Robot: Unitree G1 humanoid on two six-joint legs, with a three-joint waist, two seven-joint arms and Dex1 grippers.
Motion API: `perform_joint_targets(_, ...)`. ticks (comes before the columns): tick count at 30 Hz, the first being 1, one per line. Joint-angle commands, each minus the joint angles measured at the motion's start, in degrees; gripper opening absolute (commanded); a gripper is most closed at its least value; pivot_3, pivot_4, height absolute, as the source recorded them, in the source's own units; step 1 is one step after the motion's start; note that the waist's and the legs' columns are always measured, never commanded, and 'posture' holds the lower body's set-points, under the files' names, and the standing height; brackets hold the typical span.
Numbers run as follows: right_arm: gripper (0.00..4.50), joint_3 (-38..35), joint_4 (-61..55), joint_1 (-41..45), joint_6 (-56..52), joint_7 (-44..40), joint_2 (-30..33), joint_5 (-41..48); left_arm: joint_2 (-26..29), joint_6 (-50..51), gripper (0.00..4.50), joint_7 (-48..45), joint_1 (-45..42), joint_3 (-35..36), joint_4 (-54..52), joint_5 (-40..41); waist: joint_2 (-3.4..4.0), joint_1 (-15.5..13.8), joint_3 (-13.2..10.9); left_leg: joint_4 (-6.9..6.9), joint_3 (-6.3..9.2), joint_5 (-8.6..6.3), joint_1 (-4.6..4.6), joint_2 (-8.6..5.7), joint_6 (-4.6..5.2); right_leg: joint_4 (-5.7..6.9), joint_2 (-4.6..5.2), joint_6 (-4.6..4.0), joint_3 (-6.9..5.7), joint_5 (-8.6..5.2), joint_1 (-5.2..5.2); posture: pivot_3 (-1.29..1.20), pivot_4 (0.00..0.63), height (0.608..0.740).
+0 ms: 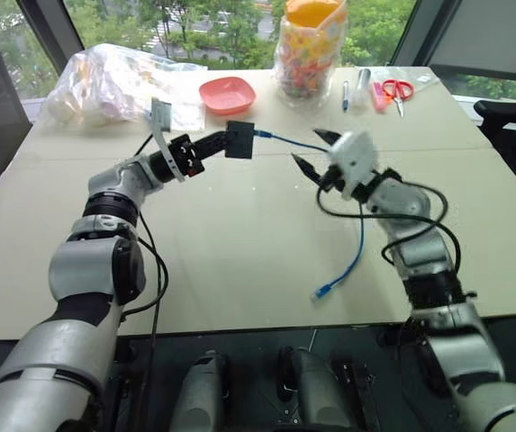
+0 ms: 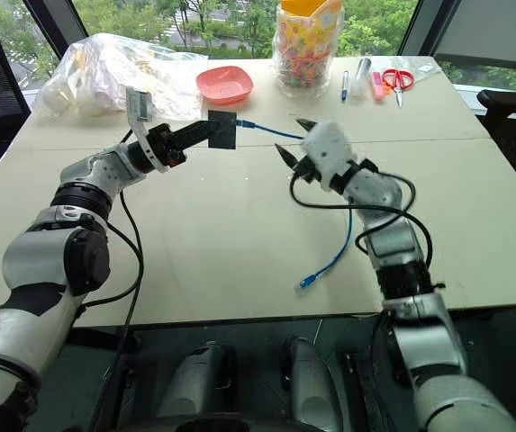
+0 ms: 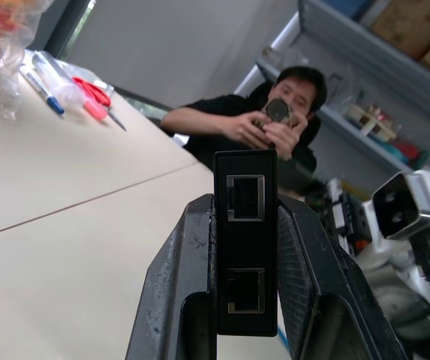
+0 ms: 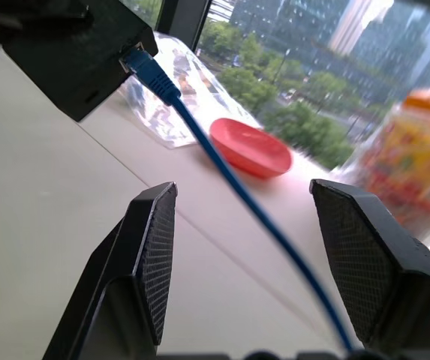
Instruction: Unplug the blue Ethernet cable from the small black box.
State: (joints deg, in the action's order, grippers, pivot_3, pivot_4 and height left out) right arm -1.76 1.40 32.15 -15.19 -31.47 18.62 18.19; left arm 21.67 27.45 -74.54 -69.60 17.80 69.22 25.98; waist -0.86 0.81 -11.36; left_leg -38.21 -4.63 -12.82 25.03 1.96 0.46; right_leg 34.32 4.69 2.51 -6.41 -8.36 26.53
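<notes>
My left gripper is shut on the small black box and holds it up above the table. In the left wrist view the box stands clamped between both fingers, showing two empty ports. The blue Ethernet cable is plugged into the box's far side; its plug sits in the port. From there the cable runs between the fingers of my right gripper, which stands open around it without touching. Past the gripper the cable drops to the table, and its free end lies near the front edge.
At the back of the table are a clear plastic bag, a pink bowl, a jar of colourful items, pens and red scissors. A person sits beyond the table's right side.
</notes>
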Motion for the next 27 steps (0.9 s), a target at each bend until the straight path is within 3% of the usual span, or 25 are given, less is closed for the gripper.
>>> perform_joint_targets(1, 3.03, -6.05, -10.17, -1.04, -15.31, 3.52, -5.0, 18.95, -1.41, 3.18, 0.48, 0.77, 0.46, 2.5, -3.6, 2.98, 0.01, 0.11, -0.01, -0.03, -0.03, 0.0, -0.01, -0.01, 0.0, 0.01, 0.0, -0.02, 0.01, 0.02, 0.01, 0.0, 0.15, 0.74)
perform_joint_targets(9, 3.03, -10.2, -11.87, -1.14, -22.86, 12.99, -15.5, 31.12, -4.56, 12.29, 0.48, -0.06, 4.14, 3.02, -11.56, 6.5, 0.02, -0.02, 0.0, -0.01, 0.0, -0.01, -0.3, 0.12, -0.01, 0.01, -0.01, 0.09, 0.01, -0.06, -0.19, 0.0, 0.15, 0.74)
perform_joint_targets(27, 3.03, -10.33, -7.72, 1.38, -22.05, 13.15, -16.4, 32.02, -6.51, 18.36, 0.48, 0.82, 9.67, 0.94, -22.49, 9.05, 0.02, -0.05, 0.01, 0.02, -0.02, -0.01, -0.23, 0.05, 0.0, -0.06, -0.01, 0.11, 0.02, -0.07, -0.16, 0.0, 0.15, 0.74)
